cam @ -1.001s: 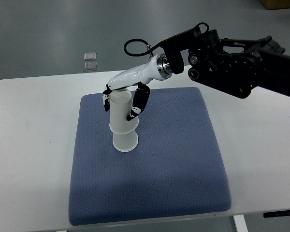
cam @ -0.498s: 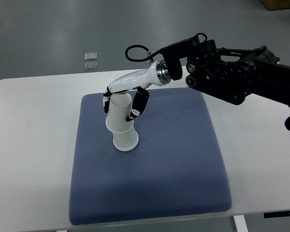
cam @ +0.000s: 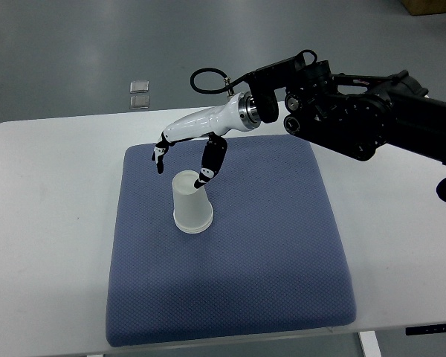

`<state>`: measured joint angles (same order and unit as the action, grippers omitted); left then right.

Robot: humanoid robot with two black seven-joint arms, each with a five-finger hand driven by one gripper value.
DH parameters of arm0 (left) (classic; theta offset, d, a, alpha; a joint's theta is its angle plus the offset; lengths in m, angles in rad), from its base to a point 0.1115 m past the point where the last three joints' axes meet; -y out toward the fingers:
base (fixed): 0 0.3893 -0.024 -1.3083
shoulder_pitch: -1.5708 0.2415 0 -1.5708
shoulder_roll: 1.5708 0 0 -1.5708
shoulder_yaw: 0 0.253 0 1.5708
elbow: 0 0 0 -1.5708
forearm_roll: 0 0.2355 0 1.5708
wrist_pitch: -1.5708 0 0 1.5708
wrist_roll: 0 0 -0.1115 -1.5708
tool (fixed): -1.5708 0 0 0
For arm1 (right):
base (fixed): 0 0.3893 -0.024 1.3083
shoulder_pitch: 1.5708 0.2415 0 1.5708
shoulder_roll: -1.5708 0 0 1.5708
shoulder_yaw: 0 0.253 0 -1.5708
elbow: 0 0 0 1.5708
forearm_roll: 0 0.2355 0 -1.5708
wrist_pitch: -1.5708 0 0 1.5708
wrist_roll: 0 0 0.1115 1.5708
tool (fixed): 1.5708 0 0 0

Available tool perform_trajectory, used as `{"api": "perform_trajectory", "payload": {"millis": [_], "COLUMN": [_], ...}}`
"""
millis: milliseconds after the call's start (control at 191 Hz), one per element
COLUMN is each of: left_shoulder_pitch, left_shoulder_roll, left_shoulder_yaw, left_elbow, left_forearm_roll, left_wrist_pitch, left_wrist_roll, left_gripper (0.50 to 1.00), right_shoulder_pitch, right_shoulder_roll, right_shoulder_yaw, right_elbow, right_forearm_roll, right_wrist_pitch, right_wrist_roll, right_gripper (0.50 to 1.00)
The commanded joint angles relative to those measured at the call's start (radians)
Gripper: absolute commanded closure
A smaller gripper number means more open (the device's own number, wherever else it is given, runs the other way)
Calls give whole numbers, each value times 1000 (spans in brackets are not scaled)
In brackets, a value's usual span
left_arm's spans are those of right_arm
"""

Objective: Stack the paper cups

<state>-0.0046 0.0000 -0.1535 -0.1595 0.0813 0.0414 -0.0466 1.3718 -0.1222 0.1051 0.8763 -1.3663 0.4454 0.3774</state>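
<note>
Right hand [cam: 184, 158] hovers just above the paper cup stack [cam: 191, 201] with fingers spread, holding nothing. The cups sit upside down, nested as one, on the left-center part of the blue pad [cam: 282, 253], probably there so they don't slide.

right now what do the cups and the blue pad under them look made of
Cup stack: matte white, thin-walled, no gloss, so probably paper. Blue pad: looks like woven fabric over soft padding, going by its fine dotted texture and rounded, puffy edges. Neither is certain from this view.
</note>
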Motion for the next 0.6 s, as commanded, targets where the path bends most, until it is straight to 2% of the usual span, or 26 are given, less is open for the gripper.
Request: {"api": "perform_trajectory", "payload": {"millis": [0,204,335,597], "left_shoulder_pitch": [0,0,0,0], "left_shoulder_roll": [0,0,0,0], "left_shoulder_yaw": [0,0,0,0], "left_elbow": [0,0,0,0], "left_forearm_roll": [0,0,0,0], "left_wrist_pitch": [0,0,0,0], "left_wrist_roll": [1,-1,-1,-1], "left_gripper": [500,500,500,500], "right_shoulder_pitch": [3,1,0,6], "right_shoulder_roll": [-10,-74,-158,-332], "right_shoulder_yaw": [13,128,206,245], "right_elbow": [-14,-106,-149,-272], "right_forearm_roll": [4,15,64,389], "right_wrist_pitch": [-4,3,12,-5], "right_wrist_roll": [2,2,2,2], "right_gripper": [601,597,597,597]}}
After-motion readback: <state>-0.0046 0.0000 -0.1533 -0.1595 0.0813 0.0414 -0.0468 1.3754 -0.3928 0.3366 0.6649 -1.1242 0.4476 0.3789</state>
